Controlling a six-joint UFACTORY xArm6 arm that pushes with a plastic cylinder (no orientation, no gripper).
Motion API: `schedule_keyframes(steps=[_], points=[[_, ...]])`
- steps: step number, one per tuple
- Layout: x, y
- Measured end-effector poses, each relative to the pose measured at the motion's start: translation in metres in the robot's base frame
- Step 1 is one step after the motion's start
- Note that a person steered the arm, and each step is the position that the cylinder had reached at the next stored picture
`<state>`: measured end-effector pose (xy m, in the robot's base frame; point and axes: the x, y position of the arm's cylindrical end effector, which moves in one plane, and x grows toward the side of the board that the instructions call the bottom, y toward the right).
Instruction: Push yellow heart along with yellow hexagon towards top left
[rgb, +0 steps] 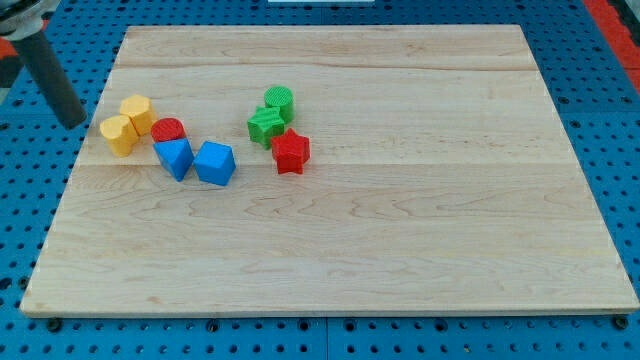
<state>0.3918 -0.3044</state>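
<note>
While the dark rod slants down from the view's top left corner, my tip (75, 123) sits just off the left edge of the wooden board (400, 250), over the blue pegboard table (30, 200). It is a bare rod end with nothing to open or close, and it touches no block. The nearest blocks lie a little to its right. These are the yellow heart (119, 134) and the yellow hexagon (137, 113), which touch each other near the board's left edge, the hexagon up and to the right of the heart. Just right of the pair sits a red cylinder (168, 130), close beside the hexagon. Below the cylinder is a blue block (174, 158) of unclear shape, and next to it on the right a second, cube-like blue block (215, 163). Farther right, near the board's upper middle, three more blocks cluster together: a green cylinder (280, 101) at the top, a green star (266, 124) just below and left of it, and a red star (291, 151) at the bottom of the group.
</note>
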Motion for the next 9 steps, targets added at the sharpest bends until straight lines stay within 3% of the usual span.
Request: schedule_keyframes(steps=[1, 2, 3, 5, 8, 9], points=[[0.060, 0.000], [0.086, 0.001], [0.080, 0.039], [0.053, 0.044], [0.063, 0.061], [0.049, 0.061]])
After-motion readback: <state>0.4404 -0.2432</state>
